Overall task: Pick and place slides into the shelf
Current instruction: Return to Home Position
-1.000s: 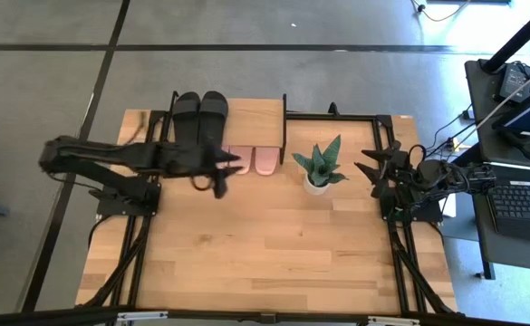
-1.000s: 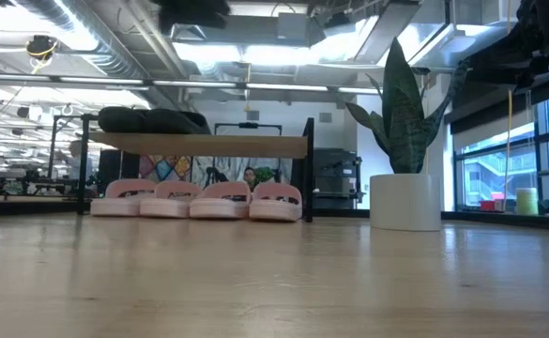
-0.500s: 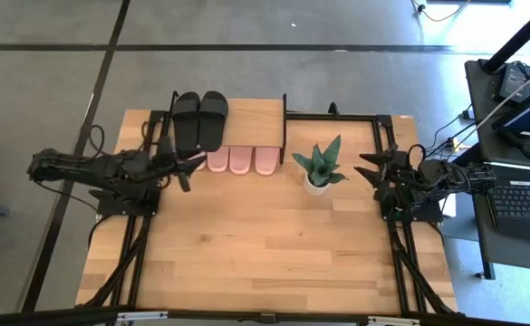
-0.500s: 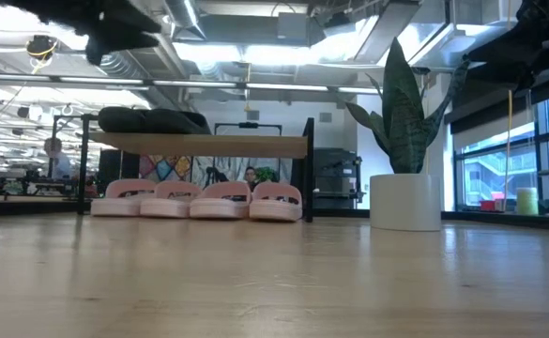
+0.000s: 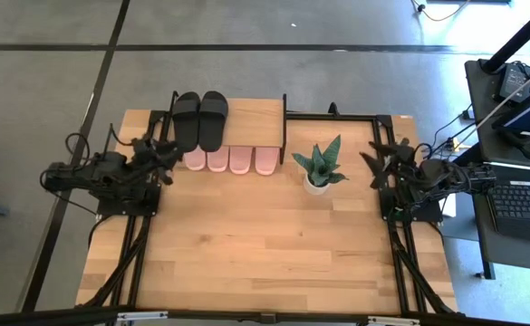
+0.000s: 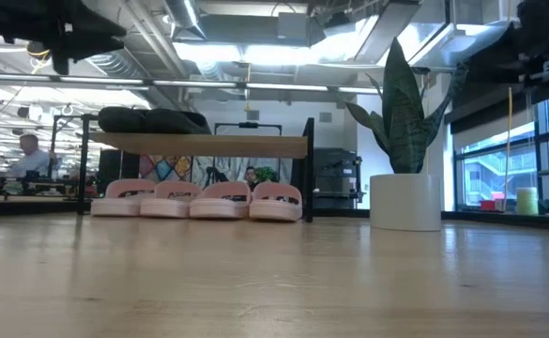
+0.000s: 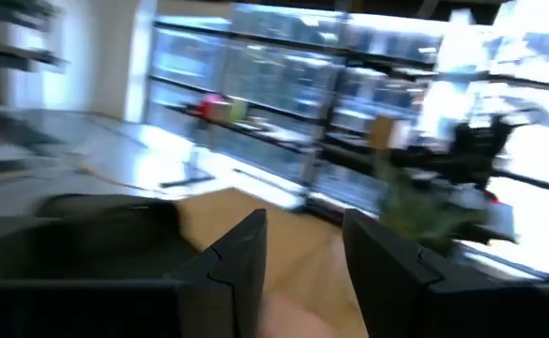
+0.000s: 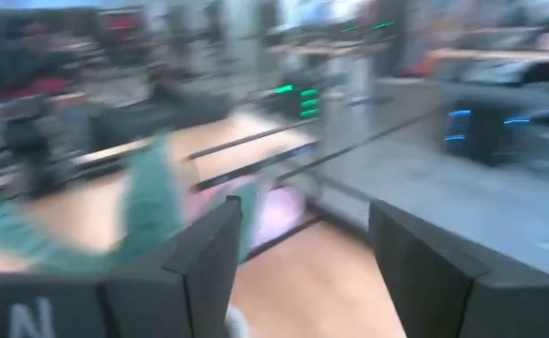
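A low two-tier shelf (image 5: 251, 113) with a light wood top board and thin black frame stands at the far edge of the wooden table (image 5: 265, 244). Two black slide sandals (image 5: 199, 119) lie on top, and four light pink slide sandals (image 5: 230, 160) sit in a row beneath. The low view shows all four pink straps, while the high view shows only their protruding ends. The left gripper (image 5: 162, 156) beside the shelf and the right gripper (image 5: 378, 163) beyond a potted green plant (image 5: 319, 168) both have their fingers spread and hold nothing.

Two black slides (image 5: 199, 120) top the shelf (image 5: 257, 118), four pink slides (image 5: 239, 160) tucked beneath; left gripper (image 5: 167, 156) hangs beside it, right gripper (image 5: 377, 156) beyond a snake plant (image 5: 319, 166).
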You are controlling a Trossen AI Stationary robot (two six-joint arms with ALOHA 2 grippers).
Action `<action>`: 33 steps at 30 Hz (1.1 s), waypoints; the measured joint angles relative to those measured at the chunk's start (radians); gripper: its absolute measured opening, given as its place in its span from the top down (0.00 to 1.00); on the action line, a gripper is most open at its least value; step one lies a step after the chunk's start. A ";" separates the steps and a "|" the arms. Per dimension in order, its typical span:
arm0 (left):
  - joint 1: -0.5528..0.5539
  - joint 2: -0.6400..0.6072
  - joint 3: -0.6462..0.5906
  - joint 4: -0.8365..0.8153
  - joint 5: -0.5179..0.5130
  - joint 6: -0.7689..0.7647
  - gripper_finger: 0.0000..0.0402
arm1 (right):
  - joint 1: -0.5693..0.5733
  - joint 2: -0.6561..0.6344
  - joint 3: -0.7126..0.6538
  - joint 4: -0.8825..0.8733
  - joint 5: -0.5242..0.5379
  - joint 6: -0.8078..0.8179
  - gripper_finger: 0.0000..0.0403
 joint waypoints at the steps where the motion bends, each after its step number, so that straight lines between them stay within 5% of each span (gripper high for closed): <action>1: 0.000 -0.012 -0.003 -0.009 -0.045 0.016 0.67 | 0.000 0.000 0.000 0.012 0.051 -0.013 0.42; 6: 0.001 -0.038 -0.006 -0.011 -0.197 0.075 0.67 | -0.004 0.000 0.001 0.062 0.277 -0.081 0.42; 14: 0.001 -0.038 -0.006 -0.021 -0.298 0.089 0.67 | -0.107 0.000 -0.067 0.171 0.290 -0.110 0.42; 23: 0.000 -0.038 -0.006 -0.030 -0.299 0.087 0.67 | -0.339 0.000 -0.296 0.674 0.128 -0.313 0.42; 33: 0.000 -0.038 -0.006 -0.076 -0.328 0.085 0.67 | -0.708 0.002 -0.355 0.710 -0.155 -0.211 0.42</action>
